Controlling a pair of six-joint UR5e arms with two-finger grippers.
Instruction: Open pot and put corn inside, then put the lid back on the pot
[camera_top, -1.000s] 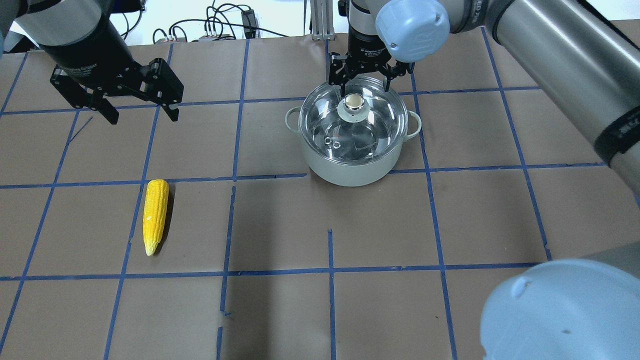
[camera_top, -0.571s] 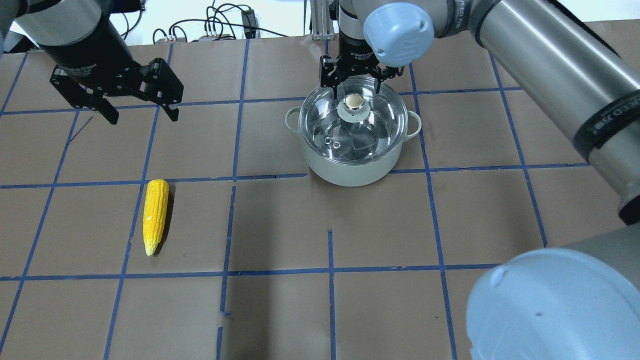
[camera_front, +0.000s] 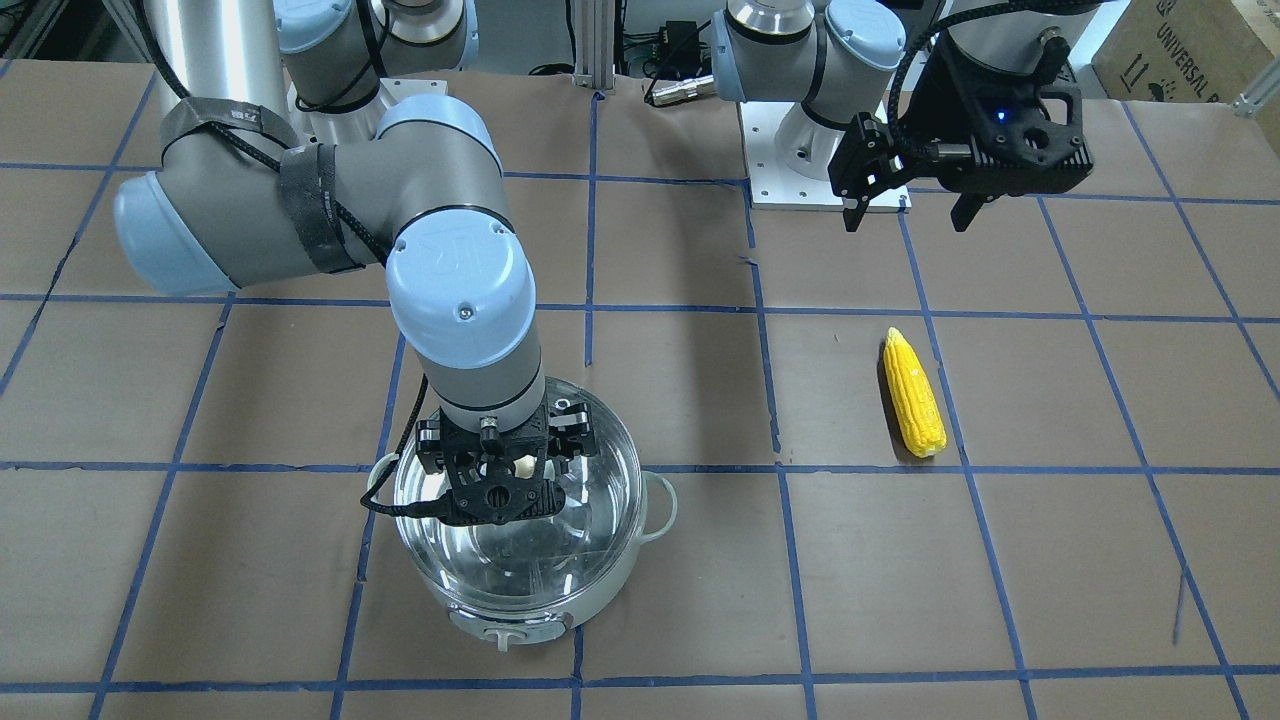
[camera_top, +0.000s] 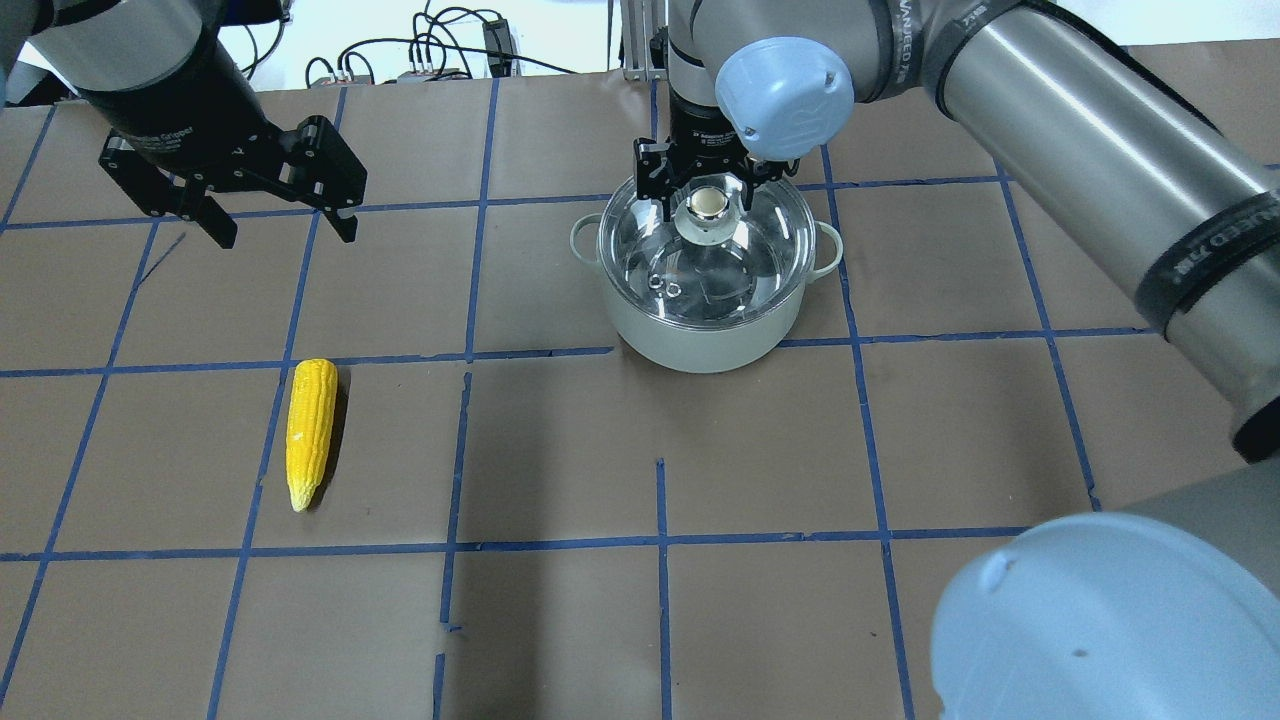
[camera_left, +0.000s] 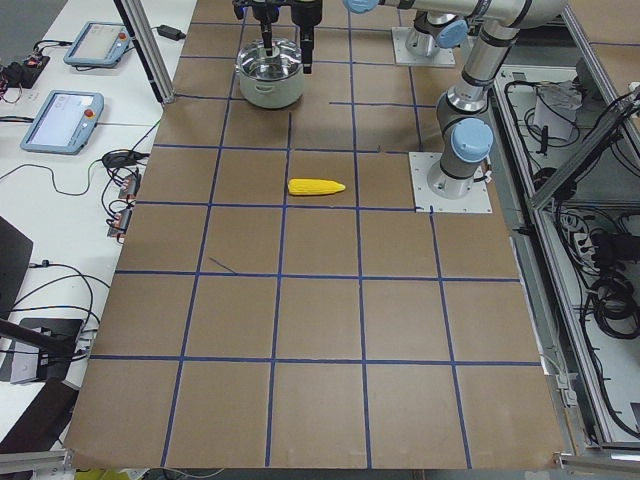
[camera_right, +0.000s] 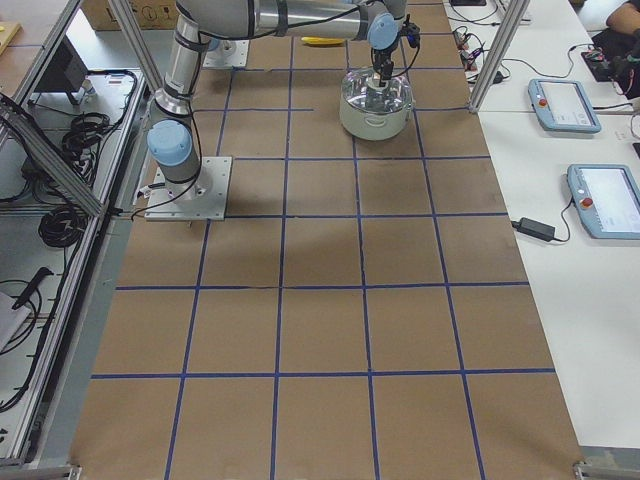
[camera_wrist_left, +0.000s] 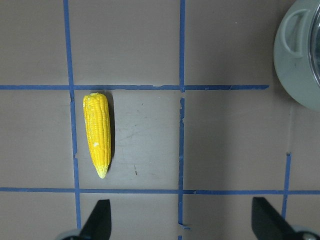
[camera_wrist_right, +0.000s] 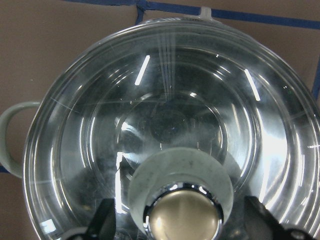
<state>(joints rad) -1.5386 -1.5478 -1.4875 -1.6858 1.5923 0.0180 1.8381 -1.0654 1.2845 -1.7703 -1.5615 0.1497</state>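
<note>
both jaws of my right gripper (camera_top: 705, 198) stand wide either side of the knob (camera_wrist_right: 182, 215) on the lid (camera_top: 700, 268); opening the pot (camera_top: 700, 345) is the step in hand, so next i should pinch the knob and lift straight up

The pot (camera_top: 700, 345), pale mint-white outside, stands upright on the worktop (camera_top: 900, 450) at about 1 o'clock in the overhead view, loop handles at 3 and 9. The clear glass lid (camera_top: 748, 262) sits closed on it (cream-topped knob (camera_top: 708, 204) at centre). The yellow corn (camera_top: 310, 430) lies flat at 9 o'clock, tip toward 6.
</note>
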